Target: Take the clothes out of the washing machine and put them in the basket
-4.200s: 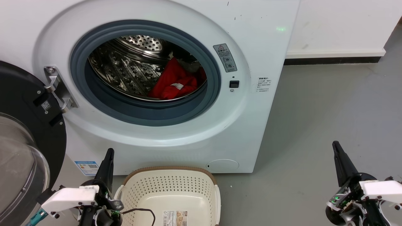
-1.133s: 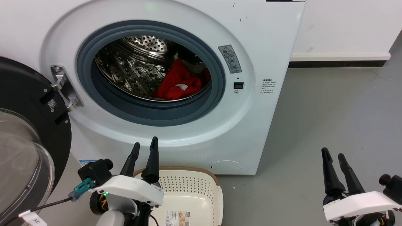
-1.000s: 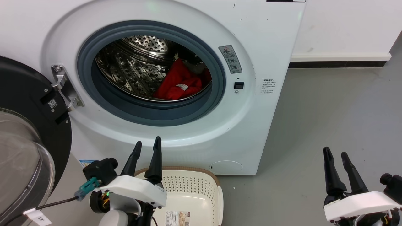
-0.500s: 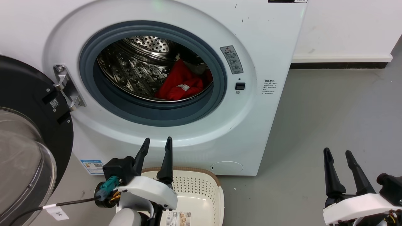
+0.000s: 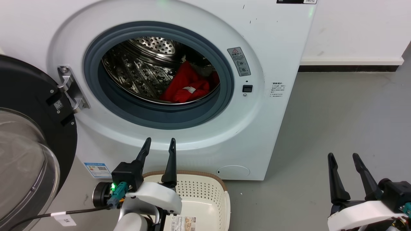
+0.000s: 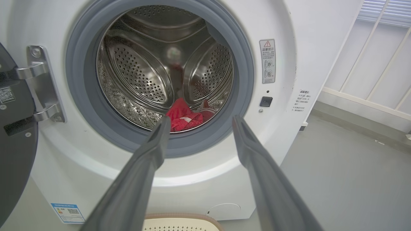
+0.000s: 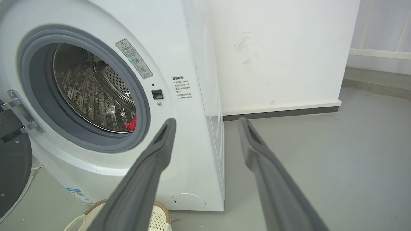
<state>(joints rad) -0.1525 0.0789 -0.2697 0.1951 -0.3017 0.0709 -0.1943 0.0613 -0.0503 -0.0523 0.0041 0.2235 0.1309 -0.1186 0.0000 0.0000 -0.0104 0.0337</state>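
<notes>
The white washing machine (image 5: 276, 41) stands with its porthole open. Red clothes (image 5: 188, 85) lie at the lower right of the steel drum, also seen in the left wrist view as clothes (image 6: 183, 117) and as a red sliver of clothes (image 7: 131, 123) in the right wrist view. The cream basket (image 5: 210, 192) sits on the floor below the porthole. My left gripper (image 5: 159, 140) is open above the basket's left rim, fingers pointing at the machine front. My right gripper (image 5: 343, 155) is open and empty over the floor at the lower right.
The black-framed glass door (image 5: 35, 134) hangs open at the left, close to my left arm. A cable (image 5: 48, 215) trails from the left wrist. Grey floor (image 5: 337, 118) spreads right of the machine to a white wall with a dark skirting (image 5: 350, 68).
My left gripper has turned, opened its fingers and moved right and up over the basket's rim. The right gripper has also turned and opened. The camera shifted slightly.
</notes>
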